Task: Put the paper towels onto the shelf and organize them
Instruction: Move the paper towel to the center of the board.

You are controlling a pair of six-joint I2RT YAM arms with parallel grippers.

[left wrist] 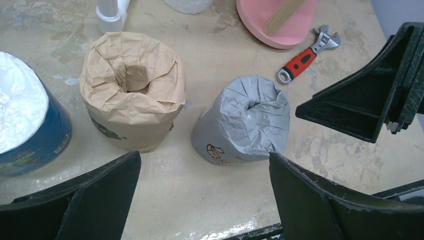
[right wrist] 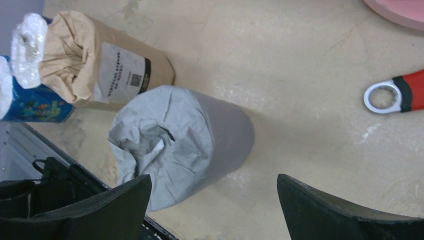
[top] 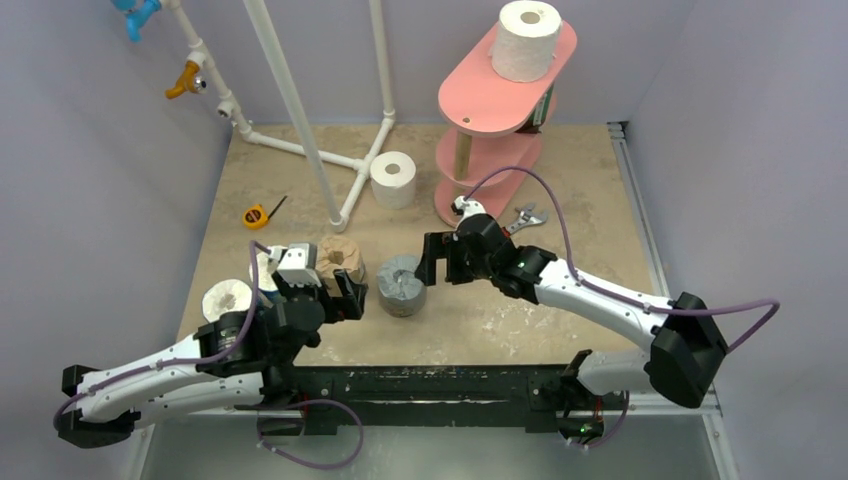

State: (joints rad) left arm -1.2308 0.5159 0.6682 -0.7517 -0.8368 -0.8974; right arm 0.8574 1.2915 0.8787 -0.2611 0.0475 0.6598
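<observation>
The grey paper towel roll (top: 402,285) stands on the table between both grippers. My left gripper (top: 352,295) is open just left of it, and its wrist view shows the grey roll (left wrist: 245,120) ahead of empty jaws (left wrist: 205,200). My right gripper (top: 432,262) is open at the roll's right. In its wrist view the roll (right wrist: 180,140) sits by the left finger of the right gripper (right wrist: 215,205), which grips nothing. A tan roll (top: 340,258) and a blue-wrapped roll (top: 230,300) stand to the left. One white roll (top: 527,38) tops the pink shelf (top: 478,105). Another white roll (top: 393,178) stands on the table.
A red-handled wrench (top: 524,218) lies by the shelf's foot. A yellow tape measure (top: 256,215) lies at the far left. The white pipe frame (top: 300,120) rises at the back left. A black rail (top: 430,385) runs along the near table edge.
</observation>
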